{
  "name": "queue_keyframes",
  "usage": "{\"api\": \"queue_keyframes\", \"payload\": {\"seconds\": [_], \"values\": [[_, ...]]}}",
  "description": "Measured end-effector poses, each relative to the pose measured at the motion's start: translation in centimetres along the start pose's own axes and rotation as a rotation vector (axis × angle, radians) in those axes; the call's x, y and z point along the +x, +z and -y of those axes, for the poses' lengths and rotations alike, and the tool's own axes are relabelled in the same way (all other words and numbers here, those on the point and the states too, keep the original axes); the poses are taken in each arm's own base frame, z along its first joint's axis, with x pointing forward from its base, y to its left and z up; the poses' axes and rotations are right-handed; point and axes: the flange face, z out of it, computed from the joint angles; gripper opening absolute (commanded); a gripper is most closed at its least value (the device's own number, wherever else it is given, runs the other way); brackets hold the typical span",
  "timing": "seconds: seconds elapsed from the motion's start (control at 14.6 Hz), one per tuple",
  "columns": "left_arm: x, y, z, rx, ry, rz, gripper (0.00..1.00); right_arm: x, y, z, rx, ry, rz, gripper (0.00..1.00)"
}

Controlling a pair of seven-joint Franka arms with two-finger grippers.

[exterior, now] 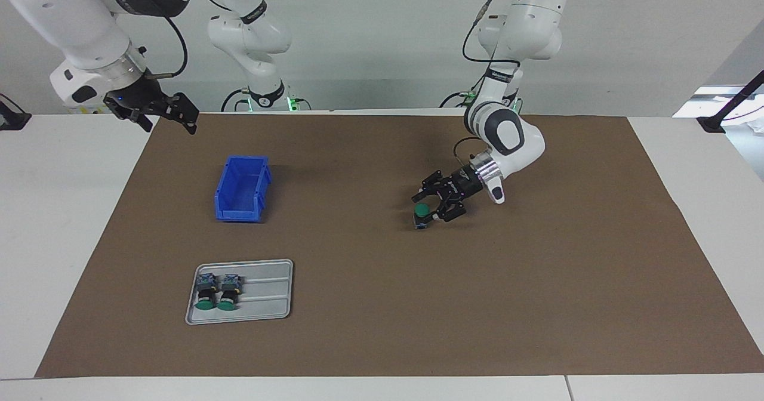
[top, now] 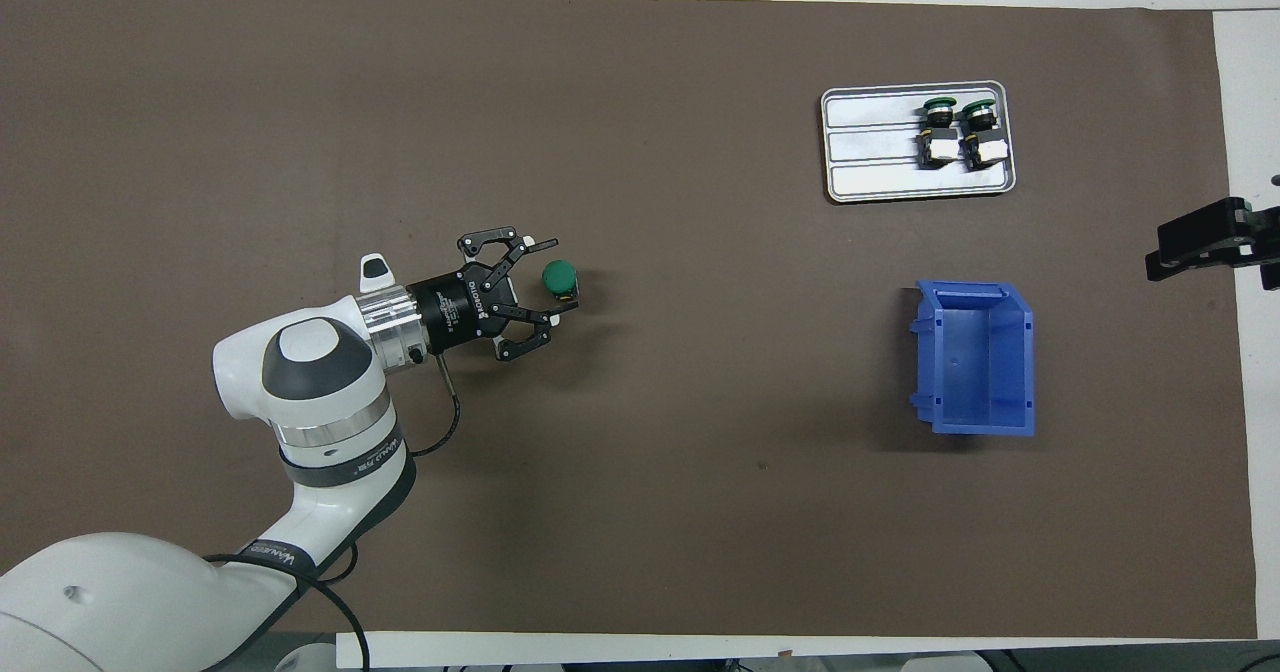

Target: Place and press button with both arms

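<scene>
1. My left gripper point(exterior: 431, 206) low over the mat point(exterior: 537, 305), fingers spread around the upright button point(exterior: 422, 215), not pinching it.
2. My right gripper point(exterior: 156, 112) waits spread, raised above the mat's edge.

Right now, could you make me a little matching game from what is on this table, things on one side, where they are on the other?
Things:
1. blue bin
2. metal tray
3. button with the green cap
4. right gripper

Places or states:
A. holds two more buttons lying side by side
B. up in the air over the mat's edge
C. empty, nearer to the robots than the tray
D. upright on the brown mat, between the left gripper's fingers

Pairs: 1-C, 2-A, 3-D, 4-B
</scene>
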Motion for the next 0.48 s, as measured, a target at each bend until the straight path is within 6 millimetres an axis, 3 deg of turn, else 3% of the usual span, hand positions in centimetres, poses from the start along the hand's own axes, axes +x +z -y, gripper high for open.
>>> {"api": "queue_keyframes", "payload": {"seconds": [0.14, 0.34, 0.48], "values": [[-1.6, -0.5, 0.8, -0.014, 0.046, -0.07, 0.57, 0.0, 0.0, 0.0, 0.0, 0.0, 0.0, 0.99], [-4.0, 0.0, 2.6, -0.001, 0.127, -0.149, 0.54, 0.0, 0.0, 0.0, 0.0, 0.0, 0.0, 0.99], [-4.5, -0.3, 2.4, 0.007, 0.172, -0.17, 0.54, 0.0, 0.0, 0.0, 0.0, 0.0, 0.0, 0.99]]}}
